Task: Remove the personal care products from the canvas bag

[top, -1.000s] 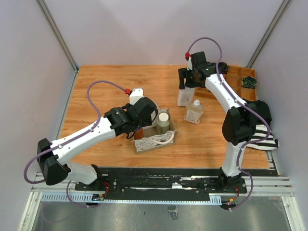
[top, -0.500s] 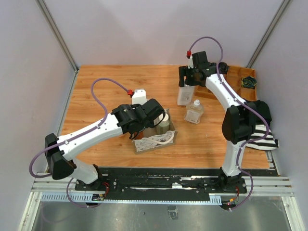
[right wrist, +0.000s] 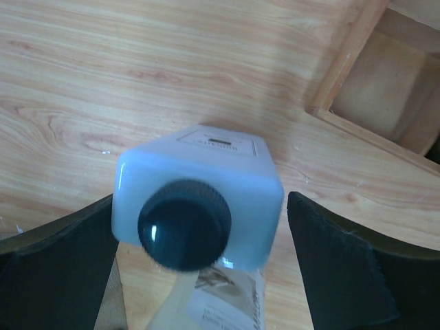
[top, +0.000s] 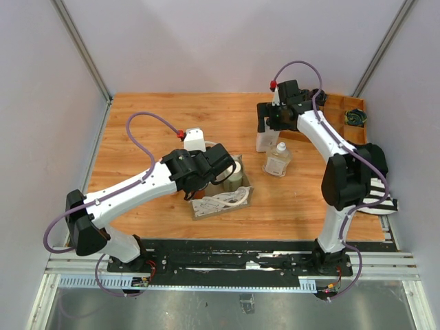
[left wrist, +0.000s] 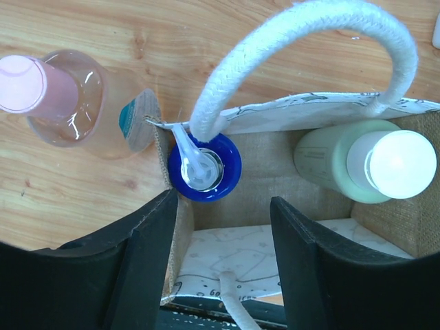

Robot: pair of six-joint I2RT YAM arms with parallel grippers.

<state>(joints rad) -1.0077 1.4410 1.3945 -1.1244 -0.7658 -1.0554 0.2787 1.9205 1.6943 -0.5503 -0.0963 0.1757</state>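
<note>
- From overhead, the canvas bag (top: 221, 199) sits on the wooden worktop (top: 151, 117). The left claw (top: 223, 167) hangs over the bag's far side.
- Beyond the bag and to its right stand a white bottle (top: 262, 142) and a clear bottle (top: 277, 162), both out of the bag. The right claw (top: 268, 124) is over the white one.
- The left wrist view looks down into the bag. A blue pump bottle (left wrist: 204, 165) stands in one corner under a white rope handle (left wrist: 302, 41), and a pale green bottle (left wrist: 330, 161) in the next corner. A pink-capped clear bottle (left wrist: 51, 93) stands just outside the bag's wall.
- The left claw is released and holds nothing. The blue pump bottle lies just ahead of its tips, and the bag's wall runs along one finger.
- Only the right wrist view shows the white bottle's black cap (right wrist: 184, 223) and the corner of a wooden tray (right wrist: 385, 89).
- The right claw is released, with one finger on each side of the white bottle. A sliver of worktop shows beside the bottle.
</note>
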